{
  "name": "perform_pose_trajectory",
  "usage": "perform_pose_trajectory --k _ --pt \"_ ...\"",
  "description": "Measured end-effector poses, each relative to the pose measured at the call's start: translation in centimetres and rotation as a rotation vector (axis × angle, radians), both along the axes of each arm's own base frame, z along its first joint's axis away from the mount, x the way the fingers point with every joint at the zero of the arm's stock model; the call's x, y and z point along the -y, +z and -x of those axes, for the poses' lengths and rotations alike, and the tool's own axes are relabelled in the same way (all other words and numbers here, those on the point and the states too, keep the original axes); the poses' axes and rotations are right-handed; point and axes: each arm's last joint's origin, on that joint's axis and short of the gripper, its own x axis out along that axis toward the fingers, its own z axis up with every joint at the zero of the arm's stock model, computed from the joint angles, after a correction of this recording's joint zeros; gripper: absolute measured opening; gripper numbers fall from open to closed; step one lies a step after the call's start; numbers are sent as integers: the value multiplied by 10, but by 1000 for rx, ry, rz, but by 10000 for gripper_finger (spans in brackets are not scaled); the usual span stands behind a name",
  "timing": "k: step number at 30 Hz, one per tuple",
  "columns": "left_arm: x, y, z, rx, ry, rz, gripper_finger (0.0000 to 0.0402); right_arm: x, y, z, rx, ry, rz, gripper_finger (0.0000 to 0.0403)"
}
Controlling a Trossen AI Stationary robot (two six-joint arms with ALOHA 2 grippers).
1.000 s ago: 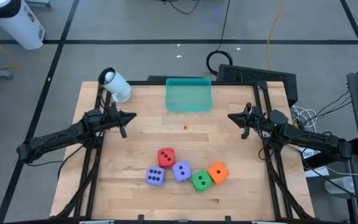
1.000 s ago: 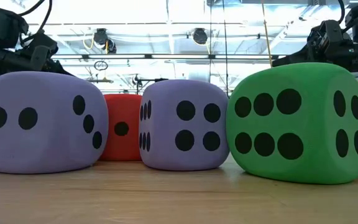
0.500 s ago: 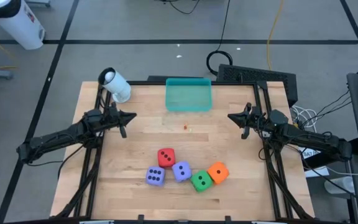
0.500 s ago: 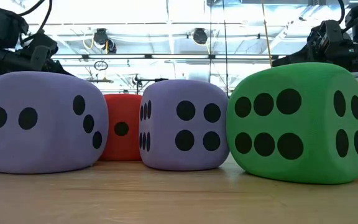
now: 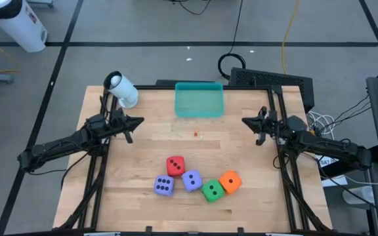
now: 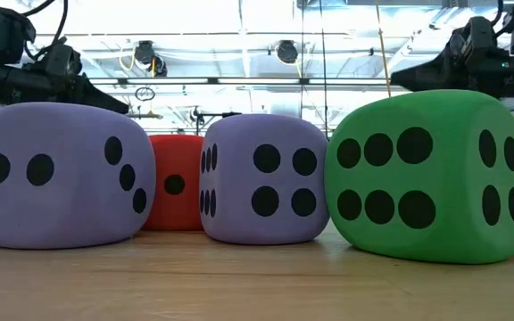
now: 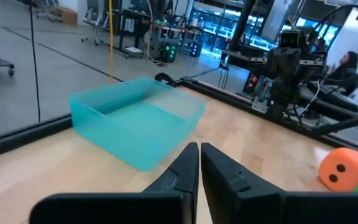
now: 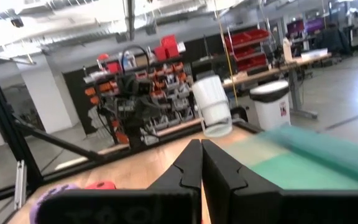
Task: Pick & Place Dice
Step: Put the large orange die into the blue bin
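Dice (image 5: 193,181) all sit clustered lower-centre on the counter (image 5: 241,151), none picked yet; both arms' fingers are clenched empty at mid-left (image 5: 139,121) and mid-right (image 5: 245,120), so you'd spread one pair first.

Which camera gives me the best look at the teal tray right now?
The left wrist view: the teal tray fills mid-frame, showing its walls and empty inside. The high view shows the teal tray whole but small, at the table's far edge. The right wrist view catches only a blurred teal edge. The low view doesn't show it; dice fill the frame.
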Motion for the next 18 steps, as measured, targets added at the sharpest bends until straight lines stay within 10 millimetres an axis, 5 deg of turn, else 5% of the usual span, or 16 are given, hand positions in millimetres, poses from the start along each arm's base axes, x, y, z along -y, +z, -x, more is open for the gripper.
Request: perform_pose_trajectory --k 12,18 --pt "-1 6 0 41 31 -50 26 0 4 1 32 -2 25 0" --pt "5 14 -2 60 -175 -210 26 1 -2 -2 -40 -8 52 0"
